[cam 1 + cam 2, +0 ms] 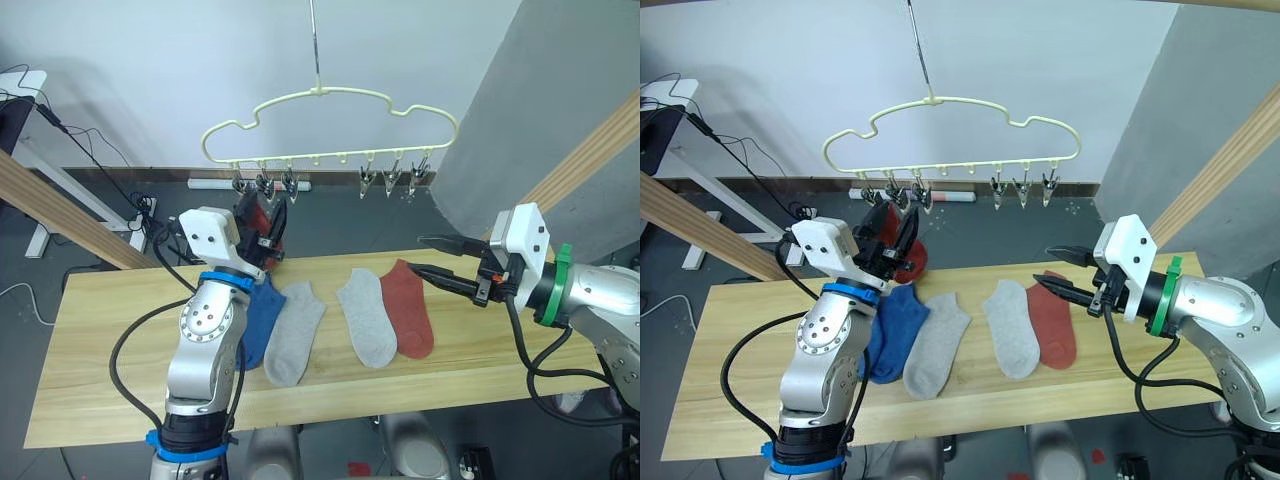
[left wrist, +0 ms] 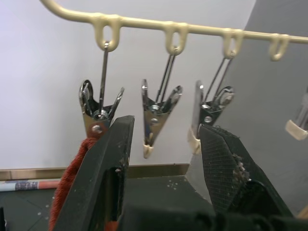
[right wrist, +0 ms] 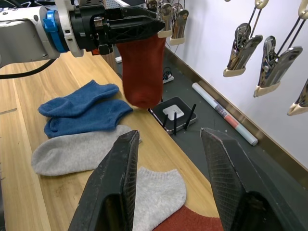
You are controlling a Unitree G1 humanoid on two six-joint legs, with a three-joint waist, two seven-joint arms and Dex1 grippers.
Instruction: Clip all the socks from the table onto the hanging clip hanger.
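One red sock (image 3: 142, 72) hangs clipped — beside left gripper (image 3: 144, 23).

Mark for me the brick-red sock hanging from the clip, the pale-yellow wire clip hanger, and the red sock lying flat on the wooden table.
Hanging brick-red fabric sock (image 3: 141, 72), right wrist view, middle of its body.
Pale-yellow cloud-shaped wire clip hanger (image 1: 322, 94), left eye view, top wire under the hook.
Flat brick-red ankle sock (image 1: 410, 310), left eye view, mid-foot.

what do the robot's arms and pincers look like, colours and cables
Both arms are silver metal with loose black cables. The left pincer has black fingers, a white block behind it and blue wrist rings. The right pincer matches, but with a green ring.
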